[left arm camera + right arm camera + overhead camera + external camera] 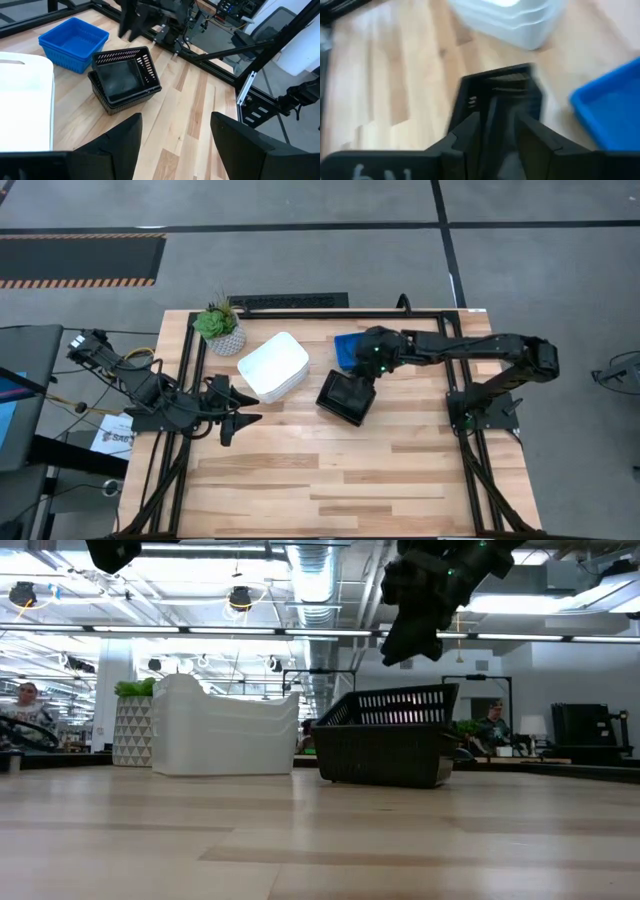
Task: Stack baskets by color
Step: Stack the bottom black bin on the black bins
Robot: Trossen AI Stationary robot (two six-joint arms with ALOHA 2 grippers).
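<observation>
Baskets are sitting in three colour groups on the desk. The white stack is standing beside the plant toward the far left. The black baskets are resting mid-desk, just right of the white ones, with the top one tilted and not fully nested (one edge is riding higher in the low view). The blue baskets are lying just behind the black ones, toward the far edge, partly hidden under the right arm.

The right tool is hanging just above the far rim of the black baskets, apart from them in the low view; its jaws are standing partly apart and gripping nothing.

The left tool is waiting near the desk's left edge, pointing toward the middle, jaws partly open and holding nothing.

People are showing in the room beyond the desk in the low view.
</observation>
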